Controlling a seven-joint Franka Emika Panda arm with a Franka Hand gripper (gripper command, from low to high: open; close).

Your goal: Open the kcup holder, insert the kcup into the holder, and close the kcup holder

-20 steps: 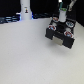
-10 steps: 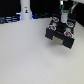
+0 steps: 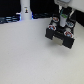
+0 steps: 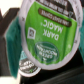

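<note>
While poised over the black box-shaped kcup holder [image 3: 61,33] on the white tabletop [image 3: 27,55], my pincer [image 3: 63,19] grasps the small white kcup with round green foil top [image 4: 48,31], above the open drawer's slots.

On my exterior feed, the kcup holder [image 3: 61,34] sits on the white bench [image 3: 30,57] toward the exterior view's right, drawer out, round pod slots showing. The arm's pincer [image 3: 63,20] hangs right over it; too blurred to read its jaws. A tall white column [image 3: 25,9] stands at the back.
</note>
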